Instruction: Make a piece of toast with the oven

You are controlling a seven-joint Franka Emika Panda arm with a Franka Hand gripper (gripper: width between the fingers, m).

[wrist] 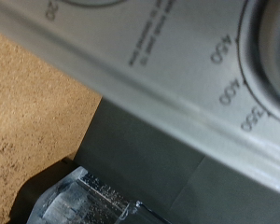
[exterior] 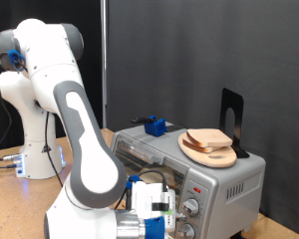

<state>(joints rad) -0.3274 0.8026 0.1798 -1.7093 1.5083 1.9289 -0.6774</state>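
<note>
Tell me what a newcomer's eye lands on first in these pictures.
The big white robot arm fills the exterior view's left and bends down to the oven's knob panel at the bottom. Bread slices sit on a round wooden plate on top of the oven. The wrist view is pressed close to the oven's dial numbers.

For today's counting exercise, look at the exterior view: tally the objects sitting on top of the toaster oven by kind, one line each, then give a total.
Bread slices: 2 visible, on the plate
Round wooden plates: 1
Blue objects: 1
Black upright stands: 1
Total: 5

All sit on the oven. The claw is low at the oven's front, by the knobs.
</note>
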